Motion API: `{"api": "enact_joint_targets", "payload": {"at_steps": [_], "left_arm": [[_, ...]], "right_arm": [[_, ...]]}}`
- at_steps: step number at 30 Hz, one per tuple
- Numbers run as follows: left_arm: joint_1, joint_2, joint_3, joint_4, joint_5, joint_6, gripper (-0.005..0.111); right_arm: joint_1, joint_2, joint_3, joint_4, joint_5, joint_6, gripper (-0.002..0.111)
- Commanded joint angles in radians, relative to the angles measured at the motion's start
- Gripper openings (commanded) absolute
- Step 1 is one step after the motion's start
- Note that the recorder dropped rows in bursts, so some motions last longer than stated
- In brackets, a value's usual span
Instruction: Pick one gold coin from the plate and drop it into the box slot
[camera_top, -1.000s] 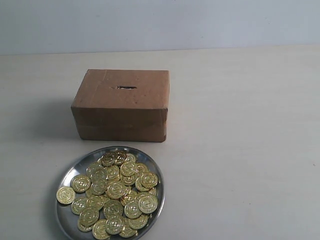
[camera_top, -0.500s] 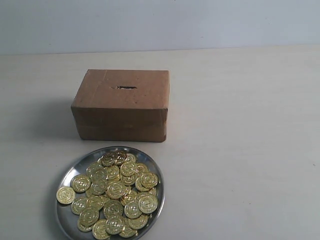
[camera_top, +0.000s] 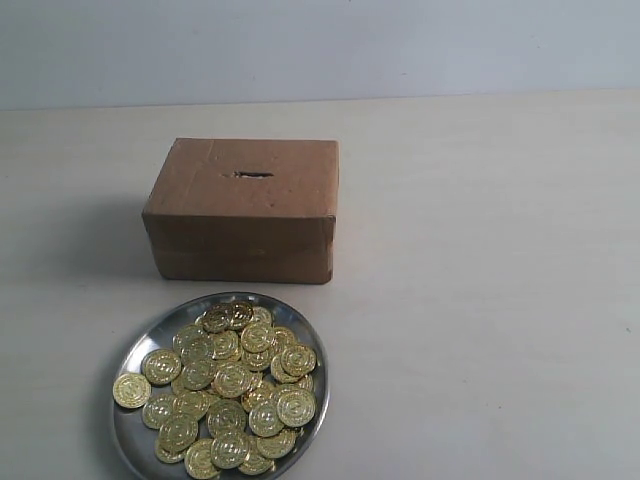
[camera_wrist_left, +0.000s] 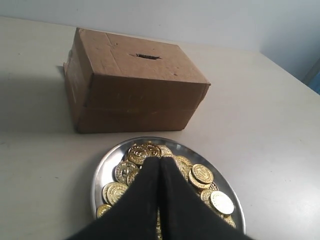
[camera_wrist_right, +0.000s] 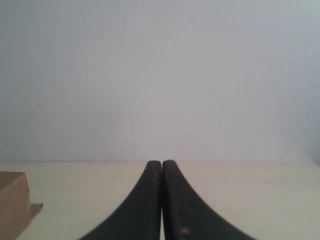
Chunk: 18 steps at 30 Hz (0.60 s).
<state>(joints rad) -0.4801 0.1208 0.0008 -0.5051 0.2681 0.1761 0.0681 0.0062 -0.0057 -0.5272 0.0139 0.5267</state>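
A round silver plate (camera_top: 140, 345) at the front of the table holds a heap of several gold coins (camera_top: 232, 380). Behind it stands the brown cardboard box (camera_top: 243, 215) with a short dark slot (camera_top: 253, 175) in its top. Neither gripper shows in the exterior view. In the left wrist view my left gripper (camera_wrist_left: 160, 161) is shut with nothing in it, hovering above the plate (camera_wrist_left: 102, 167) and its coins (camera_wrist_left: 202, 174), the box (camera_wrist_left: 135, 92) and slot (camera_wrist_left: 146, 56) beyond. My right gripper (camera_wrist_right: 161, 164) is shut and empty over bare table, a box corner (camera_wrist_right: 12, 200) at the view's edge.
The pale tabletop (camera_top: 480, 300) stretches to the right of the box and plate. A plain light wall (camera_top: 320, 45) rises behind the table's far edge.
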Motion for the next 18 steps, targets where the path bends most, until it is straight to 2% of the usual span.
{"api": "enact_joint_targets", "payload": {"at_steps": [1,5,10,18], "left_arm": [[0.001,-0.006,-0.001,-0.003,0.000,0.003,0.000],[0.001,-0.006,-0.001,-0.003,0.000,0.003,0.000],[0.001,-0.006,-0.001,-0.003,0.000,0.003,0.000],[0.001,-0.006,-0.001,-0.003,0.000,0.003,0.000]], "right_arm": [[-0.005,-0.006,0.006,0.068,0.121,-0.051,0.000],[-0.005,-0.006,0.006,0.152,0.180,-0.101,0.000],[-0.005,-0.006,0.006,0.386,0.226,-0.395,0.000],[-0.005,-0.006,0.006,0.471,0.261,-0.451,0.000]]}}
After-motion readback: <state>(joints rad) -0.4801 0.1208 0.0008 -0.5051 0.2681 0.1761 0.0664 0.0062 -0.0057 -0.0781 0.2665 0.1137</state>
